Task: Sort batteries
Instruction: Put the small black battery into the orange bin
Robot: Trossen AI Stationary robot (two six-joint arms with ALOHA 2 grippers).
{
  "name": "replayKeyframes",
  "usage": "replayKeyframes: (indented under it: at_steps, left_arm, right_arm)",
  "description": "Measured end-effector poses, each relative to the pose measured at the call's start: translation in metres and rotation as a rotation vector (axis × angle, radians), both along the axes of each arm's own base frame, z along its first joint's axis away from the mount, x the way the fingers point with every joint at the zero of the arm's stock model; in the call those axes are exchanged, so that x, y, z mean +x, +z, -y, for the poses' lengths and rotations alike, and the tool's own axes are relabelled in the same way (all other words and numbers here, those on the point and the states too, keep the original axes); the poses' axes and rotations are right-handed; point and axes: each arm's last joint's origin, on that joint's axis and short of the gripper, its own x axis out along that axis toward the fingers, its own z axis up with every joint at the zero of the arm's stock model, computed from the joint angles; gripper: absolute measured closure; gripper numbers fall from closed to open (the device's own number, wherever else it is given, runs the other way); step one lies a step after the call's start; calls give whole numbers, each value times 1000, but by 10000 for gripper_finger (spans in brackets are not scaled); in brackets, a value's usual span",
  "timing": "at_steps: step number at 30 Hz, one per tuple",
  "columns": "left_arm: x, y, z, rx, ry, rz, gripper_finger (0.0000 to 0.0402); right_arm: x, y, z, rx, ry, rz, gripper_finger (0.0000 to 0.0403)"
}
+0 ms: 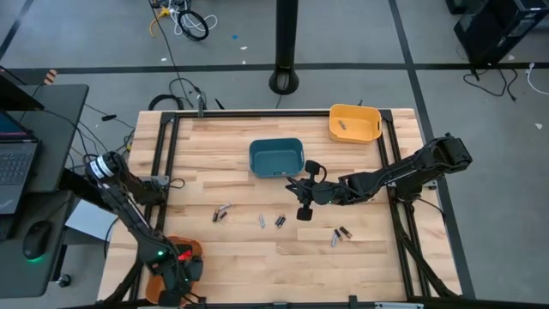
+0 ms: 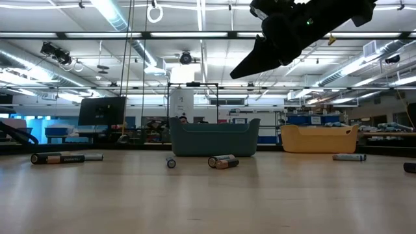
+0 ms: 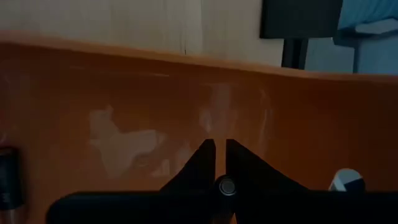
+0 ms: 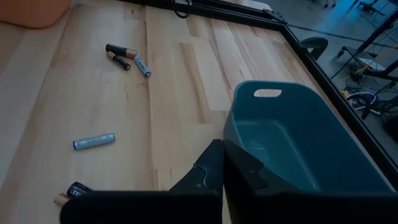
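Observation:
My left gripper hangs over the orange bin at the table's near left corner, shut on a small battery whose round silvery end shows between the fingers. Two more batteries lie in that bin. My right gripper is shut on nothing, in the air beside the blue bin at mid-table. Loose batteries lie on their sides on the wooden table. My left gripper pinches the small battery between its two fingers. Only the battery's round end shows, far back between them. The fingers point steeply down into the orange bin. Whether the battery touches the bin floor is hidden by the fingers.
A yellow bin with one battery in it stands at the far right. Several more batteries lie near mid-table. A black frame borders the tabletop. A laptop and mouse sit on a side desk at the left.

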Motion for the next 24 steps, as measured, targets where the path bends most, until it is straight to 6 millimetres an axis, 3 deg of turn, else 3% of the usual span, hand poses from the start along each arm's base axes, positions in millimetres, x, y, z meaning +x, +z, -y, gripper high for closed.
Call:
replayKeyframes:
  at_steps: [24]
  left_arm:
    - [-1, -9, 0, -26, -27, -1, 373]
  right_arm:
    - [0, -1, 0, -5, 2, -9, 391]
